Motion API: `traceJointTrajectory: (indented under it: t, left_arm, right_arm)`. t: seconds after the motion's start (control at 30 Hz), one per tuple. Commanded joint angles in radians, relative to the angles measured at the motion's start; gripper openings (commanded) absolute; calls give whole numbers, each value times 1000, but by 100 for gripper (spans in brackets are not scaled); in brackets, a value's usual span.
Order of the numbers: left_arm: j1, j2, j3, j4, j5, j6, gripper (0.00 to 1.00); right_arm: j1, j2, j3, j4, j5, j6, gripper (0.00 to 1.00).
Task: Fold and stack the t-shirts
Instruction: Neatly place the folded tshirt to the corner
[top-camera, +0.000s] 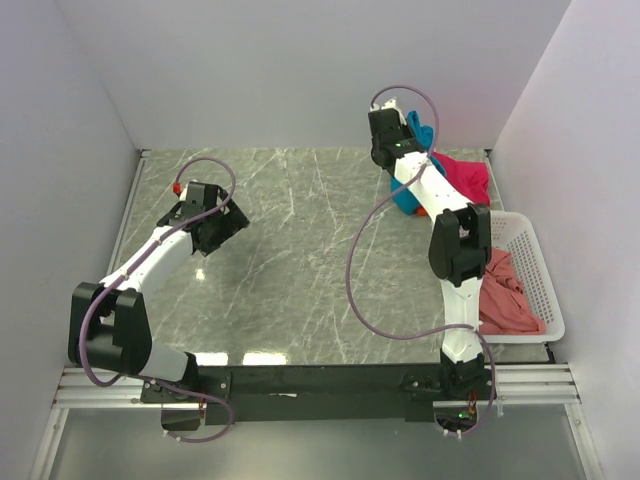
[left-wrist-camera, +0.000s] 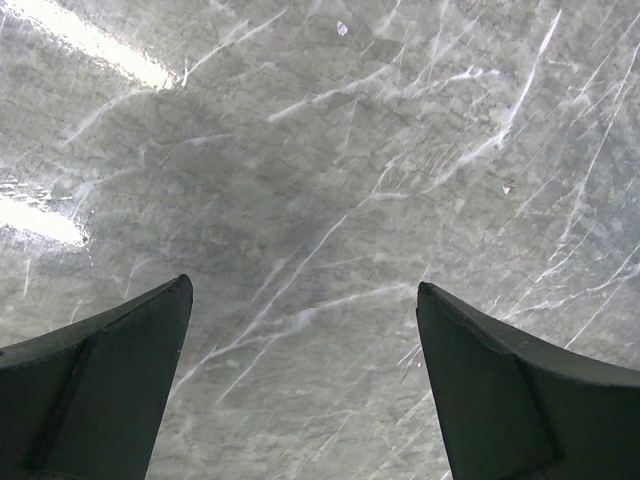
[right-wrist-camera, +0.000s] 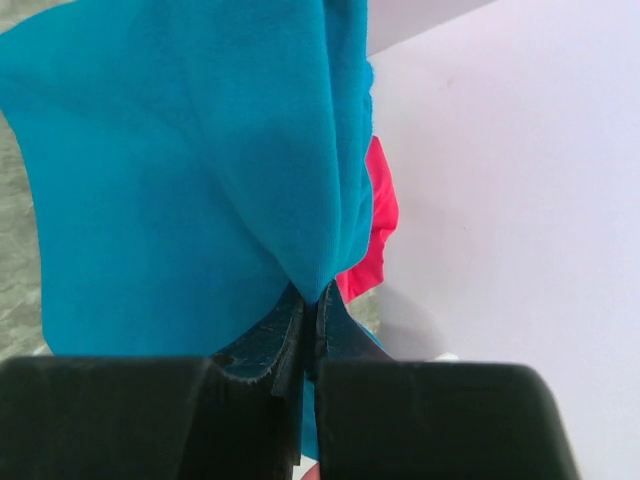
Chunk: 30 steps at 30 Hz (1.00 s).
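Fingers (right-wrist-camera: 268, 345) of my right gripper (right-wrist-camera: 312, 315) pinch a fold of the teal shirt (right-wrist-camera: 180, 170), raised just beyond the basket (top-camera: 546, 290). My left gripper (left-wrist-camera: 302, 285) gapes wide and holds nothing. The magenta shirt (top-camera: 465, 175) lies folded beyond the basket, the salmon shirt (top-camera: 505, 300) inside it. I judge the stack of folded shirts already begun.

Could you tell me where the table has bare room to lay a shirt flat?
The marble table is bare across its middle, between the left gripper and the right arm. Crowded: far right corner, with teal t-shirt, magenta t-shirt, basket.
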Motion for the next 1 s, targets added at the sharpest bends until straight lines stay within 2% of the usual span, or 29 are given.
traceJointTrajectory:
  t: [0.0,0.43,0.73,0.97]
  left_arm:
    - [-4,-3,44,7,-20,-7,99]
    - [-4,17,53,13,-17,-4,99]
    - [-4,53,68,5,-26,-4,99]
    - [-4,71,90,-4,-39,-6,99]
  right_arm:
    - [-16,-103,71,-7,-27,34,0]
    - [-91,-140,122,-97,-193,163,0]
    - [-217,-73,133,-122,-337,232,0]
    - [-309,19,146,-77,-381,223,0]
